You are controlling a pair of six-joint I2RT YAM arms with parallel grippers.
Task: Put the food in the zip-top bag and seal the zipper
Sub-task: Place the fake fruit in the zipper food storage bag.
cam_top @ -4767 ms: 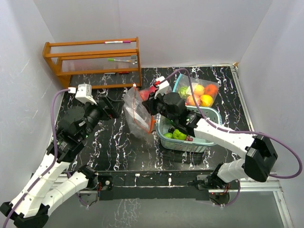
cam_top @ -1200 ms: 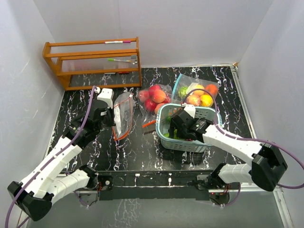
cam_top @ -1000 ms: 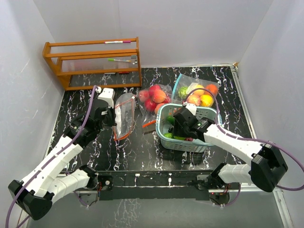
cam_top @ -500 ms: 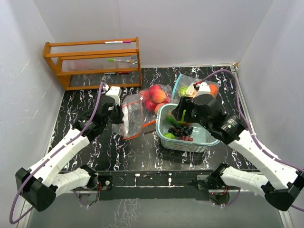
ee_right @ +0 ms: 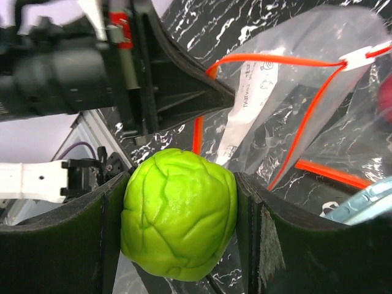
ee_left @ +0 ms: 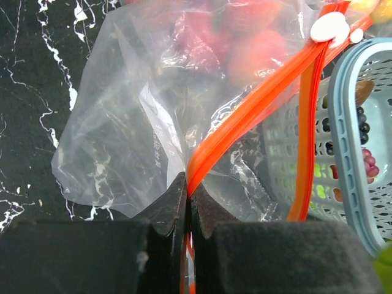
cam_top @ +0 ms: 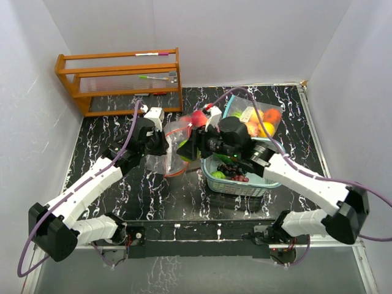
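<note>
The zip-top bag (cam_top: 173, 150) is clear with an orange zipper (ee_left: 257, 101) and a white slider (ee_left: 329, 27). My left gripper (ee_left: 187, 184) is shut on the zipper edge and holds the bag up left of the basket. In the right wrist view the bag's mouth (ee_right: 288, 104) gapes open. My right gripper (ee_right: 177, 211) is shut on a green, wrinkled, cabbage-like food (ee_right: 179, 222) just in front of that mouth. From above, the green food (cam_top: 182, 144) and the right gripper (cam_top: 190, 143) sit at the bag's right side. More food lies in the teal basket (cam_top: 269, 177).
Two other clear bags of red, peach and orange fruit (cam_top: 199, 117) (cam_top: 257, 119) lie behind the basket. Dark grapes (cam_top: 236, 169) are in the basket. A wooden rack (cam_top: 122, 76) stands at the back left. White walls close in both sides.
My right gripper lifted the green food out of the basket and carried it left to the bag's mouth. My left gripper moved right with the bag, still gripping its edge.
</note>
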